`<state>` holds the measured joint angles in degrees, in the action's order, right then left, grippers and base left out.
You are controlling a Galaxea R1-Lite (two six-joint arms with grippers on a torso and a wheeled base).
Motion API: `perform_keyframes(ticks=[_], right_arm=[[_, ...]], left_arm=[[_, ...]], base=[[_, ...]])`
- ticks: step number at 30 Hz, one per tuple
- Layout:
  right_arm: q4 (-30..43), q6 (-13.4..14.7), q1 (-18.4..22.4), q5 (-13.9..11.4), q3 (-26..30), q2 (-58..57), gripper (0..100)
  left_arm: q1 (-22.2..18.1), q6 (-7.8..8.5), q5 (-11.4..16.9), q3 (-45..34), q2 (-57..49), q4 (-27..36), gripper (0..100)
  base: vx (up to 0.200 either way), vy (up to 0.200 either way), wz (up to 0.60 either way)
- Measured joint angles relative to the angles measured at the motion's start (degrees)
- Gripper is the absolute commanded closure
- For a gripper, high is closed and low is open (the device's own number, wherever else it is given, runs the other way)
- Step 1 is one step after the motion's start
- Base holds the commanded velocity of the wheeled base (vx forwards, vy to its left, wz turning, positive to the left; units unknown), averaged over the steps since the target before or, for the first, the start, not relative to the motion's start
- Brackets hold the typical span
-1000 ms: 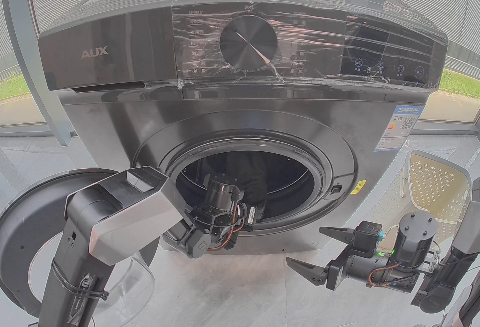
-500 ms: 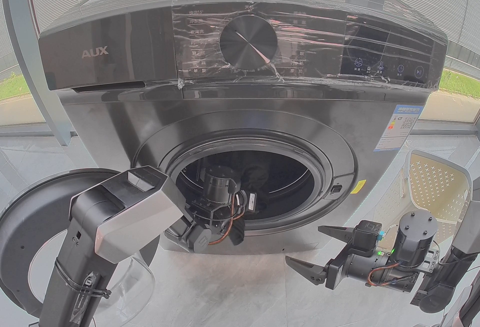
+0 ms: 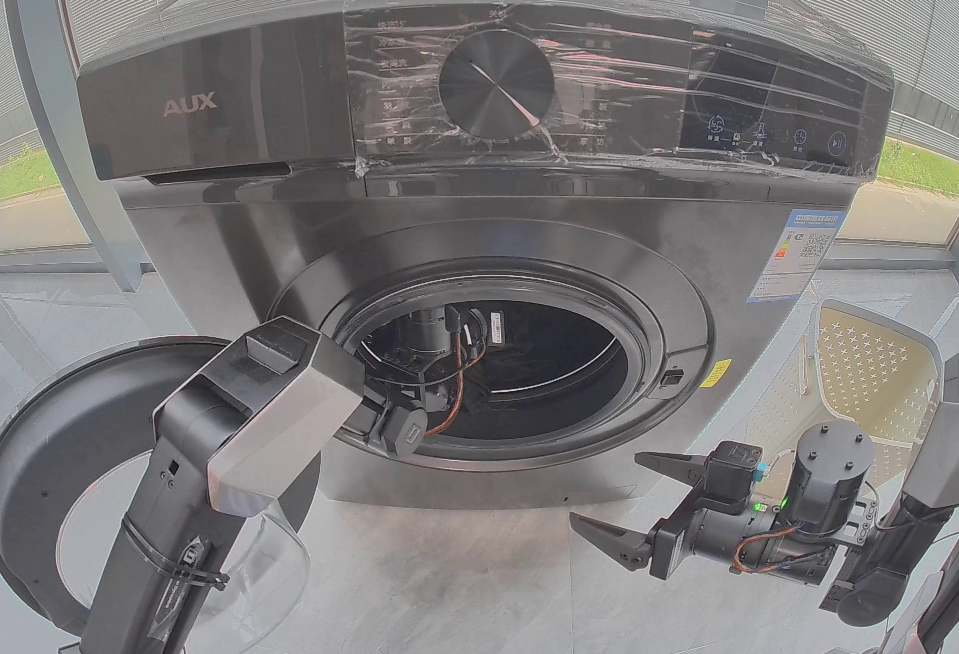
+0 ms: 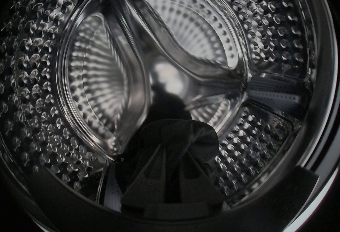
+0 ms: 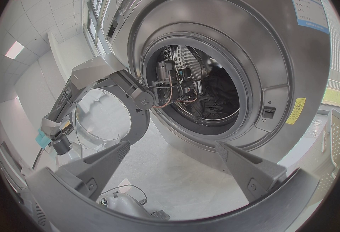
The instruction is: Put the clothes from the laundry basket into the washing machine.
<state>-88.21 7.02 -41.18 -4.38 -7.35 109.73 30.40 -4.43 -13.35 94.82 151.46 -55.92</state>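
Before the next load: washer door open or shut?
Open. The door is swung left, the drum mouth is exposed, and the left tool holds a dark garment inside the drum.

Silver-black left arm (image 3: pixel 262 406); orange cable (image 3: pixel 450 401); black right gripper (image 3: pixel 607 489).

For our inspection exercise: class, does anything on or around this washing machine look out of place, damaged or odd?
One thing: wrinkled clear plastic film is stretched over the control panel and dial of the washing machine, creased and uneven, as if packaging was left on. Nothing looks spilled or broken.
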Motion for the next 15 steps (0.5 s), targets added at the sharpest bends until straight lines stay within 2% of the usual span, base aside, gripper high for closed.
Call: perform_keyframes(ticks=[15], right_arm=[[0.00,0.00,0.00,0.00,0.11,0.05,0]], left_arm=[[-2.62,0.63,-4.44,17.27,6.60,2.30,100]], base=[[0.000,0.000,0.00]])
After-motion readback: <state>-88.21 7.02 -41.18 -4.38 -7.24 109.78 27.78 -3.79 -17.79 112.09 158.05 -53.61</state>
